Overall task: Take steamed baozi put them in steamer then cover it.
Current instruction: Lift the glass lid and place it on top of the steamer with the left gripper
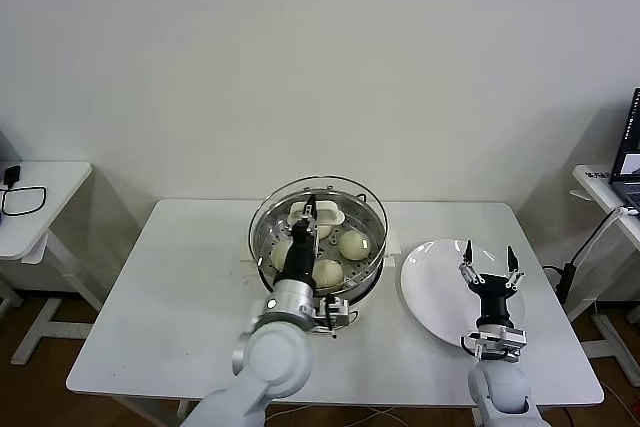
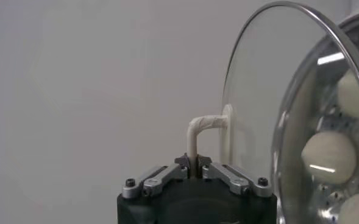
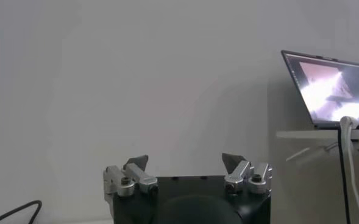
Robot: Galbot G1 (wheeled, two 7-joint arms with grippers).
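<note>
now, line by line;
left gripper [image 1: 309, 219]: centre of the head view, over the steamer; fingers pinched tight on the white handle [image 2: 199, 131] of the lid [image 1: 318, 223]; in the left wrist view the handle's loop rises from between the closed jaws
lid: clear glass with a metal rim, held over the steamer's mouth, its far edge a little past the steamer's far rim; whether it rests on the rim i cannot tell; in the left wrist view its glass disc [image 2: 261, 103] fills the right side
steamer [image 1: 365, 292]: shiny steel pot on a cream base, middle of the white table [image 1: 170, 297]
buns [image 1: 353, 244]: inside the steamer on the holed tray, seen through the glass; three clearly visible, one more partly hidden behind the gripper
right gripper [image 1: 489, 264]: lower right of the head view, over the plate, fingers spread wide, holding nothing
plate [image 1: 430, 292]: white, flat, bare, just beside the steamer toward the frame's right
laptop [image 3: 331, 88]: open on a side table at the right edge
</note>
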